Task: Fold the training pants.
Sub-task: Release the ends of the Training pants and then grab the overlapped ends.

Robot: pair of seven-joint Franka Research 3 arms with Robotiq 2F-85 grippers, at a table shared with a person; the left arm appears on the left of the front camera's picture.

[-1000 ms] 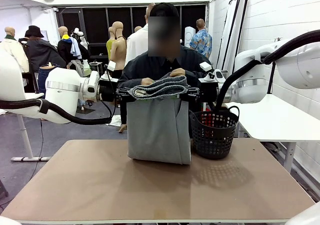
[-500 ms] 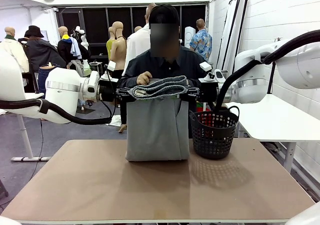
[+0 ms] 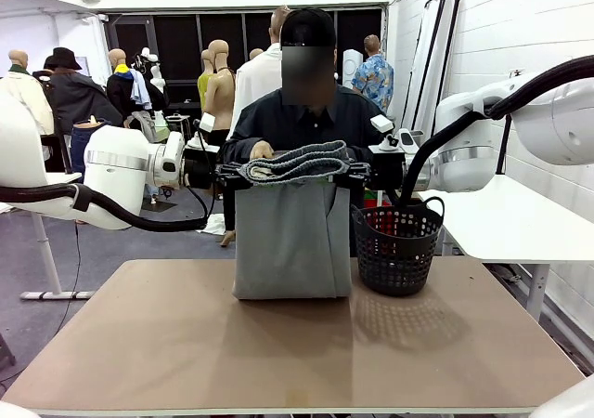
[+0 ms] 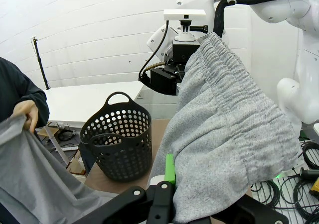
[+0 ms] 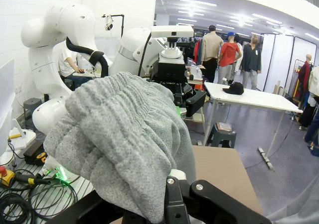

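The training pants [image 3: 292, 237] are light grey and hang by their gathered waistband [image 3: 297, 163] between my two grippers. Their lower edge rests on the table [image 3: 186, 344]. My left gripper [image 3: 225, 173] is shut on the waistband's left end and my right gripper [image 3: 360, 171] on its right end. In the left wrist view the waistband [image 4: 234, 109] runs from my left gripper [image 4: 173, 181] toward the far arm. In the right wrist view the bunched waistband [image 5: 124, 134] sits in my right gripper [image 5: 172, 186]. The person's hand [image 3: 262, 149] is just behind the waistband, and a hand [image 4: 30, 117] grips the grey cloth [image 4: 30, 179].
A black mesh basket [image 3: 399, 246] stands on the table right of the pants, also near them as the basket [image 4: 117, 142] in the left wrist view. The person stands at the far edge. A white side table [image 3: 501, 223] is at the right.
The person's hands have come off the top of the waistband; one stays behind its left part. The pants' lower edge has settled level on the table. Both grippers hold still.
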